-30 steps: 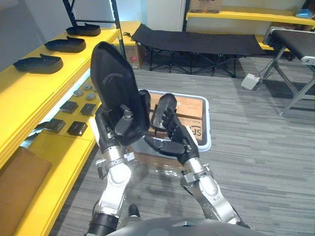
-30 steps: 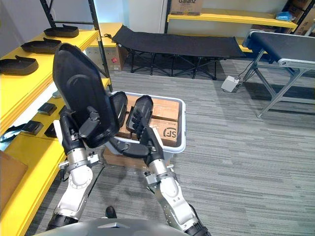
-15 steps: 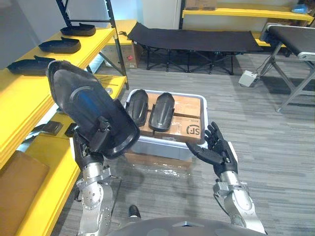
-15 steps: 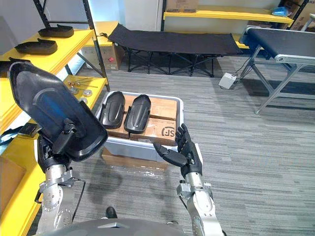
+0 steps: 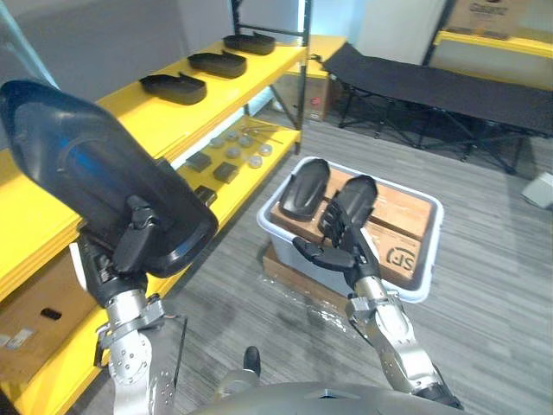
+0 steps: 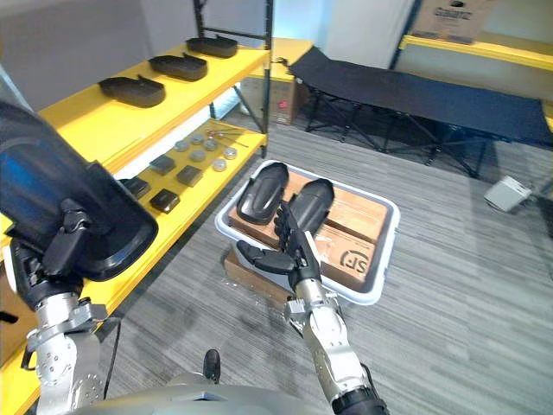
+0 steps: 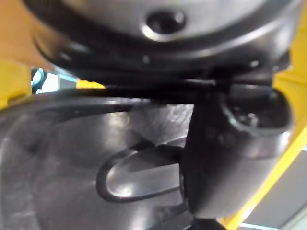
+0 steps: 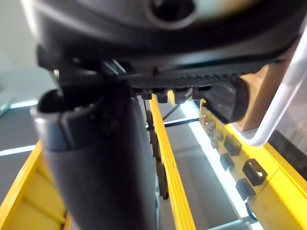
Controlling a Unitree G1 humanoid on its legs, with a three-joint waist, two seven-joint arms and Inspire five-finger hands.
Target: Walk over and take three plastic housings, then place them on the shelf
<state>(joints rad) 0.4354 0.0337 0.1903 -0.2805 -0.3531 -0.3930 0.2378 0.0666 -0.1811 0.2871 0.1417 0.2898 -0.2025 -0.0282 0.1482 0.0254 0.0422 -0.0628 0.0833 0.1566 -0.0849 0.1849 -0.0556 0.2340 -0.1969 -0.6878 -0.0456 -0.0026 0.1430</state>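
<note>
Left hand (image 5: 131, 246) raised at the robot's left, thumb and fingers clamped on the base of a big black plastic housing (image 5: 86, 164), hollow side facing the camera, tilted up beside the yellow shelf (image 5: 130, 121). Right hand (image 5: 339, 252) with straight, spread fingers, holding nothing, hovering at the near edge of the white bin (image 5: 275, 232). Two more housings (image 5: 302, 186) (image 5: 361, 188) lie side by side in the bin on cardboard boxes (image 5: 406, 246); the nearer box has a printed logo on its side. Three housings (image 5: 173, 86) (image 5: 216, 62) (image 5: 251, 41) sit in a row on the top shelf level. Small dark square parts (image 5: 226, 171) and round discs (image 5: 246, 147) on the lower level
</note>
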